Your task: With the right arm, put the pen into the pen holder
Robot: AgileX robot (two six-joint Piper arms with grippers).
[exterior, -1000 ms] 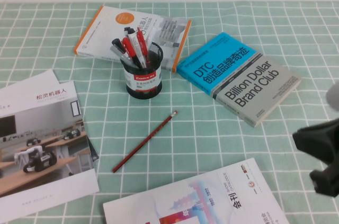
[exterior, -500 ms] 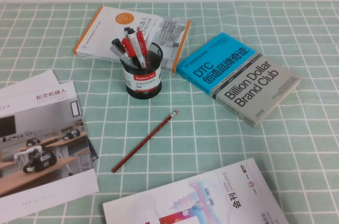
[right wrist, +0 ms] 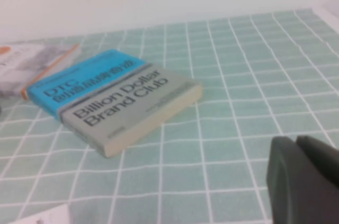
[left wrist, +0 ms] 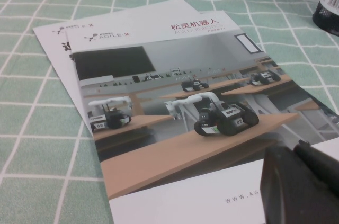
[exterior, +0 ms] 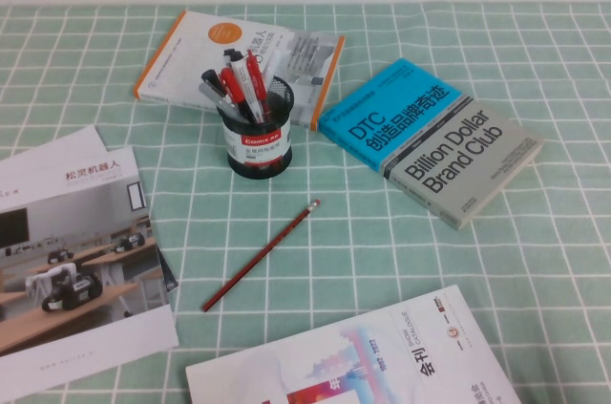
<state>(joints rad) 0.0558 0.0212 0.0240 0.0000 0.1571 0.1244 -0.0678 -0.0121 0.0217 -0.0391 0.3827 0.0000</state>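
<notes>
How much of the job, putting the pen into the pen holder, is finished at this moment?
It looks done: a grey pen stands in the pen holder among red and black pens. Nothing is in hand: the right gripper, shut, hangs beside the blue-grey book; the left gripper sits over a brochure. The red pencil lies on the cloth.

Light is bright and even with soft, short shadows, the high view is sharp, and the right wrist view is slightly blurred throughout.
</notes>
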